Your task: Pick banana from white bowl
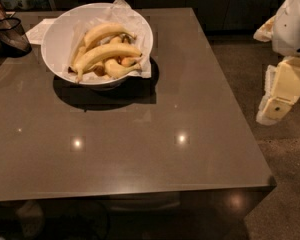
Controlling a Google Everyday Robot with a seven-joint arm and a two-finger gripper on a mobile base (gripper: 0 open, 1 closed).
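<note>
While your task had not truly begun, the dark mesh basket (pixel 10 36) stood at the far left edge of the bench (pixel 155 154), with a flat white paper (pixel 40 30) just beside it, both clear of your path. Next came the white bowl (pixel 56 49) near the back left corner. Its crinkled paper liner (pixel 117 6) stuck up over the rim, probably to keep the fruit off the glaze. Your banana (pixel 107 52) lay on top of the heap inside, stretched across the bowl, so it looked the easiest one to lift clear. Other bananas (pixel 102 32) rested behind and beneath it. Far to the right, beyond the bench edge and well apart from the bowl, your claw (pixel 282 91) hung below the robot's white body (pixel 292 24). It was spread fully open. The whole reach lay ahead of you.
</note>
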